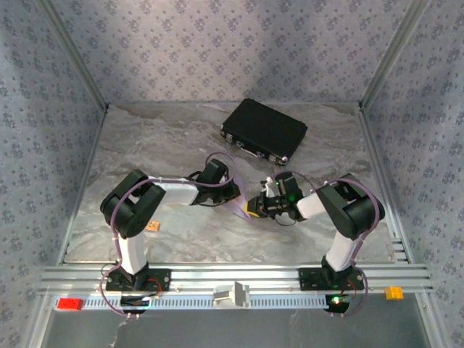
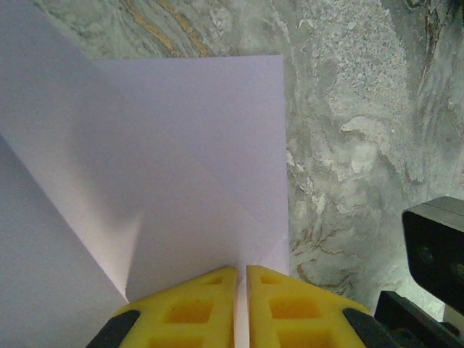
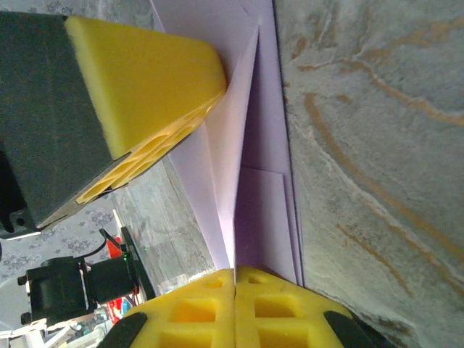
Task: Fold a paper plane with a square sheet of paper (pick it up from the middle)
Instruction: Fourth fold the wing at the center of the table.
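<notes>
L tool (image 2: 241, 281) & R tool (image 3: 235, 281) both clamped on part-folded lilac paper (image 2: 181, 145); black case (image 1: 264, 131) shut, behind.

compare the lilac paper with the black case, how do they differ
Colour: the lilac paper is pale; the black case is dark with silver fittings. Build: the paper is a thin sheet, creased and folded into layers; the case is a thick box. State: the paper is pinched in both arms' yellow jaws at mid-table; the case lies untouched toward the far side. Shared: both are straight-edged, over the same marbled table.
</notes>
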### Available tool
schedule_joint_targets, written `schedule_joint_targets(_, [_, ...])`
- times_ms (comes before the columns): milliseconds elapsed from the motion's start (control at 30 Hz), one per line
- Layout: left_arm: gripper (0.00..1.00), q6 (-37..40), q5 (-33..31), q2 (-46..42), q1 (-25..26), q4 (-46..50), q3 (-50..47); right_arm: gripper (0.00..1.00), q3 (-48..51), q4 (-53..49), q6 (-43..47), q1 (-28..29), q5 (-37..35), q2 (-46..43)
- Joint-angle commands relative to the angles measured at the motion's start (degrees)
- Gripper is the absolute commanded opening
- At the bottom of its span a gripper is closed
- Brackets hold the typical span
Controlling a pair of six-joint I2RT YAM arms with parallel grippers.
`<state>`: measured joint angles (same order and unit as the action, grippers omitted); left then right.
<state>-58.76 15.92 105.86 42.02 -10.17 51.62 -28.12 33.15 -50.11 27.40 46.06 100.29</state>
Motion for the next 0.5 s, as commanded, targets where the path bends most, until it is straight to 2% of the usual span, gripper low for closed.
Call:
schedule_joint_targets(0, [0.12, 1.4, 0.9, 1.6, 0.3, 2.4, 0.6, 0.13, 0.2, -7.6, 2.0, 0.0, -4.1, -1.6])
schedule_joint_targets(200, [0.12, 1.8, 1.0, 1.8, 0.3, 2.9, 0.5, 0.20, -0.4, -12.9, 4.9, 0.9, -4.9, -4.3])
schedule_joint_targets(467, [0.12, 1.9, 1.2, 1.8, 0.2, 2.7, 0.4, 0.23, -1.1, -21.4, 10.8, 2.1, -7.6, -7.0])
